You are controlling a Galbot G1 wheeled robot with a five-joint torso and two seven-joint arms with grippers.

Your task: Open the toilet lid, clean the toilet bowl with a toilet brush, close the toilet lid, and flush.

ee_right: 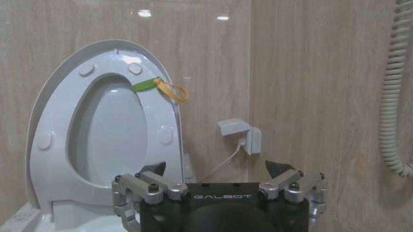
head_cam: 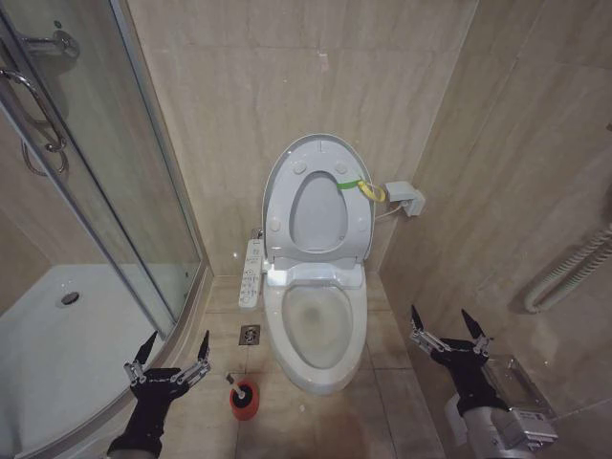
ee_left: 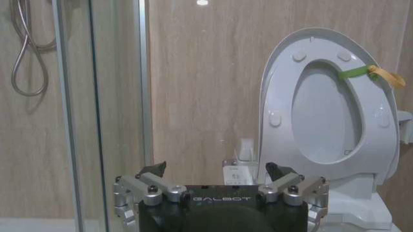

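Both my jaws spread, empty: left gripper left of toilet brush, right gripper beside toilet bowl; toilet lid upright.

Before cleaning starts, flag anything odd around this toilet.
One oddity: a yellow-green band is tied at the edge of the raised white plastic oval toilet lid. Otherwise the white ceramic toilet bowl and red-holdered toilet brush look ordinary.
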